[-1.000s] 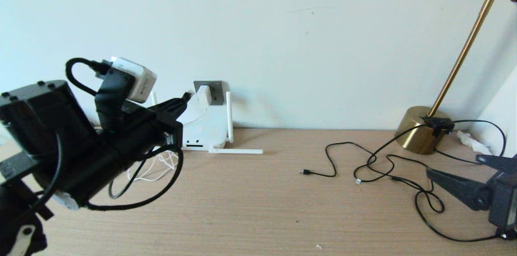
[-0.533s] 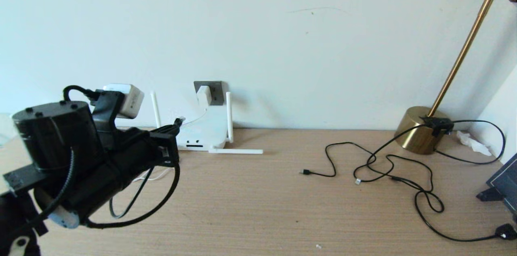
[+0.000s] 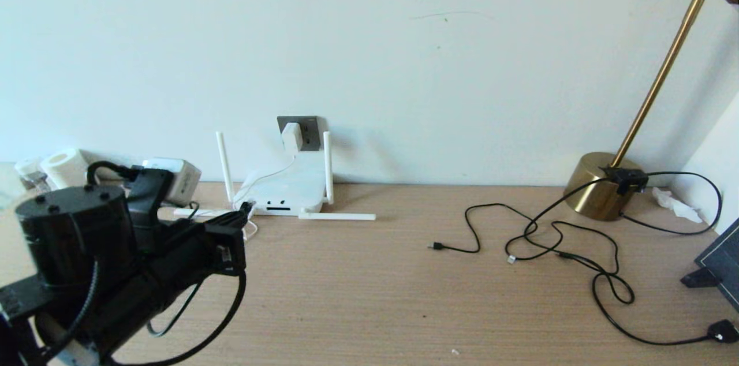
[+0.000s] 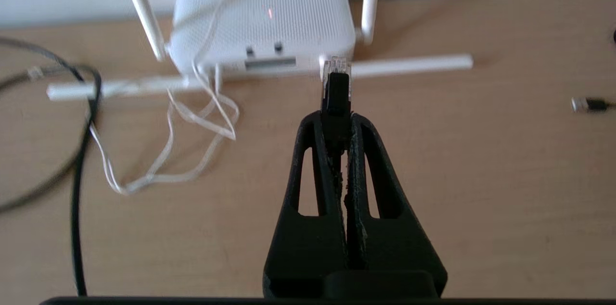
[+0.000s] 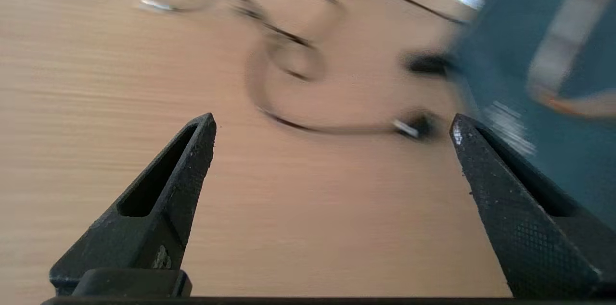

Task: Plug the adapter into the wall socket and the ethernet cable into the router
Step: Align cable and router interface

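Left end effector is gripping the ethernet cable plug just before the router; right end effector is gaping wide over the desk.

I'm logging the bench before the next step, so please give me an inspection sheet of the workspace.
Surface: wooden desk, bare in the middle.
Job's things: adapter sits in the wall socket; router lies below it, against the wall; ethernet cable plug is close to the router's edge, not yet in.
Clutter: tissue roll at far left.
Grippers: left gripper shut on the ethernet cable; right gripper open, empty, above the desk's right side.
Cables: thin black cords tangled at right; white cord looped by the router.
Surroundings: brass lamp, plain wall.
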Robot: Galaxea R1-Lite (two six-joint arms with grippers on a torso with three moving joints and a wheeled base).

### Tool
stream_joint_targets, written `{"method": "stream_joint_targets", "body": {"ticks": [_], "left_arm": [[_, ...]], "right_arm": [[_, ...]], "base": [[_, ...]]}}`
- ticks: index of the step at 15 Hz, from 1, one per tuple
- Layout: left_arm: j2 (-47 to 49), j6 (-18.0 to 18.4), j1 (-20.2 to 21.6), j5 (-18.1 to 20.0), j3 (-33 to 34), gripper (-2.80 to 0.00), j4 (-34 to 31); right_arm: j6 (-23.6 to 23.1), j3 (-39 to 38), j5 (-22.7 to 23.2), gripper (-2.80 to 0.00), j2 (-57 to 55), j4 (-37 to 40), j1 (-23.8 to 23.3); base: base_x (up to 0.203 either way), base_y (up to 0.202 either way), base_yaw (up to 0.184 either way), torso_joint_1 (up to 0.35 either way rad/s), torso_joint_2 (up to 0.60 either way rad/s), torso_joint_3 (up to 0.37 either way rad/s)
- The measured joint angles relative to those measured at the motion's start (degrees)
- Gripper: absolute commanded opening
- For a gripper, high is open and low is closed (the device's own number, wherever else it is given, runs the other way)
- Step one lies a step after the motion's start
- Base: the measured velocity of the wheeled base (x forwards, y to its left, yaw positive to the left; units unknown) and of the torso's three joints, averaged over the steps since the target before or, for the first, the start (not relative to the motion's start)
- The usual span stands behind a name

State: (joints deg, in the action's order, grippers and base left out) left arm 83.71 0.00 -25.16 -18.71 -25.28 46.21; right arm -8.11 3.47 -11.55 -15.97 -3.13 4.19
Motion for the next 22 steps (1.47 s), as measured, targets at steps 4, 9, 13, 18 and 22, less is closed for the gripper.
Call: {"method": "stream_joint_targets", "body": {"ticks": [4,9,13,18,22], "left_arm": [[-0.4,-0.9,-0.2,-0.4,5.7,-2.8,5.9],[3.6,-1.0,-0.2,-3.1,6.0,-2.8,6.2],[11.9,-5.5,-0.3,-4.8,3.2,-2.8,6.5],[21.9,-8.2,-0.1,-5.2,-2.5,-2.8,9.4],[27.6,-8.0,0.0,-5.7,-6.4,-2.8,12.2]], "right_arm": [[-1.5,-2.7,8.3,0.0,0.9,-1.6,-0.3],[-1.9,-3.0,10.2,0.0,0.9,0.5,-6.1],[-2.0,-3.1,12.5,0.0,0.7,1.3,-7.8],[1.7,-2.7,13.5,0.0,7.9,5.5,-5.5],[2.1,-3.3,12.7,0.0,14.3,3.3,-4.8]], "base": [[0.0,0.0,0.0,0.0,0.0,0.0],[0.0,0.0,0.0,0.0,0.0,0.0],[0.0,0.0,0.0,0.0,0.0,0.0],[0.0,0.0,0.0,0.0,0.0,0.0],[0.0,0.0,0.0,0.0,0.0,0.0]]}}
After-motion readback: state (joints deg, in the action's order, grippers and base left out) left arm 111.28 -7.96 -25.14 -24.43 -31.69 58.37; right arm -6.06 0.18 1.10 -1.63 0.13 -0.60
